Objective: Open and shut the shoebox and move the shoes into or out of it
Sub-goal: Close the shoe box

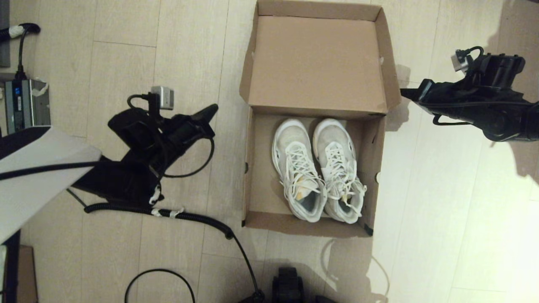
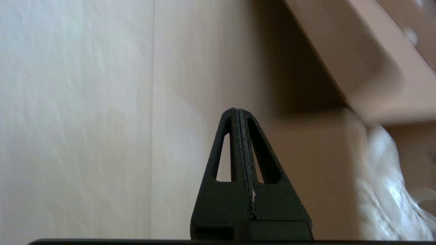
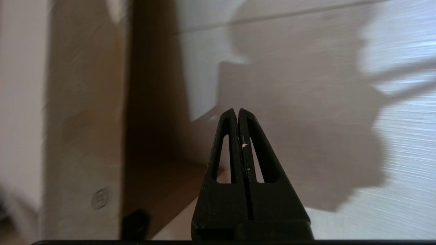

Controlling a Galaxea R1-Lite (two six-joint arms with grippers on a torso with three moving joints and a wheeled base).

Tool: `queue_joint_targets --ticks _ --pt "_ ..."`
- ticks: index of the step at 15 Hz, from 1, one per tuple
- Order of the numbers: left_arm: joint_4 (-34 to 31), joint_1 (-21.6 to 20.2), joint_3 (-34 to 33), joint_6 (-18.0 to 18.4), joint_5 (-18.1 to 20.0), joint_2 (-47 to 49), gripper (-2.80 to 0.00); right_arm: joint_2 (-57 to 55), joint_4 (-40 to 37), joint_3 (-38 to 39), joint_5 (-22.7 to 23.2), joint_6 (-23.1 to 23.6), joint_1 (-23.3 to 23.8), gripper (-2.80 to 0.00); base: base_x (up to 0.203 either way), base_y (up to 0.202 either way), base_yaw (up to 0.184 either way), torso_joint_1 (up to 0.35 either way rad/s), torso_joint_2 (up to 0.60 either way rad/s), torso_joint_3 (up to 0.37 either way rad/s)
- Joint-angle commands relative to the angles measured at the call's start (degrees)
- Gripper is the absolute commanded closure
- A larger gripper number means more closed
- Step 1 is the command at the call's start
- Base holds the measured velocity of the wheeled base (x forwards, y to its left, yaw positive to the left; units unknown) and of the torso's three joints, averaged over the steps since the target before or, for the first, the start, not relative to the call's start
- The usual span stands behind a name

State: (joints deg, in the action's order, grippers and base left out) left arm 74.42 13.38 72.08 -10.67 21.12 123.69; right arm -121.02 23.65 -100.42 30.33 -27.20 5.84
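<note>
Inside open shoebox [image 1: 252, 168]: shoes [image 1: 318, 168] paired side by side, toes toward lid.

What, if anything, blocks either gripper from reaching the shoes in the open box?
Only the shoebox walls: the shoes lie inside, lid folded back, nothing over them. The left gripper and right gripper, fingers shut, sit outside opposite walls and must come over them.

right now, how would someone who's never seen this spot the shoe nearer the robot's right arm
Find the open brown shoebox on the pale wood floor, its lid folded back. Two white lace-up shoes lie side by side inside, toes toward the lid. The one you want sits against the box wall on the robot's right, nearer the right gripper than its twin.
</note>
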Motion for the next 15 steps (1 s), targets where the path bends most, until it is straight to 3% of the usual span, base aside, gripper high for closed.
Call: queue_joint_targets --ticks 1,4,7,9,14,15 --pt "-4.9 -1.5 11.7 -1.6 2.3 3.2 0.0 -1.7 0.5 -0.8 3.4 -0.1 0.0 0.0 0.0 0.0 0.0 0.0 0.0 0.0" --pt "-12.8 -2.2 26.9 -6.9 6.1 7.8 0.0 -2.3 2.6 -1.0 6.1 -0.2 0.0 0.0 0.0 0.0 0.0 0.0 0.0 0.0" --pt "-16.3 -1.8 37.6 -8.7 10.5 14.2 0.0 -2.4 3.0 -0.7 7.7 -0.7 0.0 0.0 0.0 0.0 0.0 0.0 0.0 0.0" --pt "-17.6 -0.1 38.6 -9.0 13.4 15.4 0.0 -2.3 4.8 -0.7 8.6 -2.5 0.0 0.0 0.0 0.0 0.0 0.0 0.0 0.0" --pt "-18.6 3.1 38.9 -10.9 14.2 15.3 0.0 -2.2 14.1 -0.6 10.1 -16.2 0.0 0.0 0.0 0.0 0.0 0.0 0.0 0.0" --pt "-18.5 3.2 38.9 -11.0 14.3 15.3 0.0 -2.3 14.5 -0.7 10.7 -16.9 0.0 0.0 0.0 0.0 0.0 0.0 0.0 0.0"
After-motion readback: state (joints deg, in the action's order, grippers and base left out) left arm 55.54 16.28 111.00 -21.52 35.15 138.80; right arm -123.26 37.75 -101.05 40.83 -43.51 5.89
